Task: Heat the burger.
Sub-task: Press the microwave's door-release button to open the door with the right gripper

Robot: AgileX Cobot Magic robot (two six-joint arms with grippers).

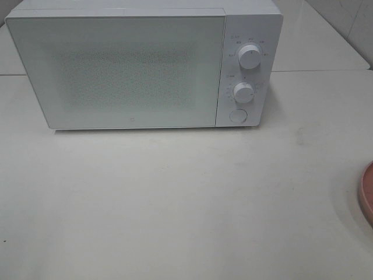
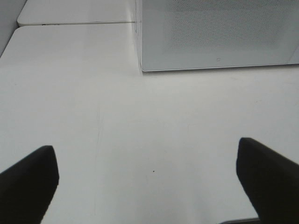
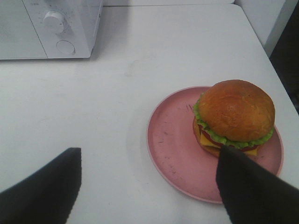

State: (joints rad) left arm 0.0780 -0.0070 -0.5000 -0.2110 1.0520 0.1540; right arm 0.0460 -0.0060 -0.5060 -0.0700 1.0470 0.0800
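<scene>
"Burger with a domed, glossy golden-brown bun and green lettuce (image 3: 236, 116): where is it?"

"It sits off-centre on a round pink plate (image 3: 170, 140) on the white tabletop (image 1: 175, 204), well apart from the white microwave oven (image 1: 250, 26). The high camera catches only the plate's rim at the table's right edge, so the burger lies on the right arm's side."

"And the claws?"

"The right gripper (image 3: 148, 150) hovers over the plate with its 2 black jaws spread wide, holding nothing. Whether 1 jaw touches the burger, I cannot tell. The left gripper (image 2: 145, 144) is also spread and empty, over bare table, facing the oven's frosted door (image 1: 116, 70)."

"Why so?"

"That door is shut, so the burger probably stays outside until it opens. The round button (image 1: 238, 115) below the 2 dials (image 1: 249, 56) looks like the release."
</scene>
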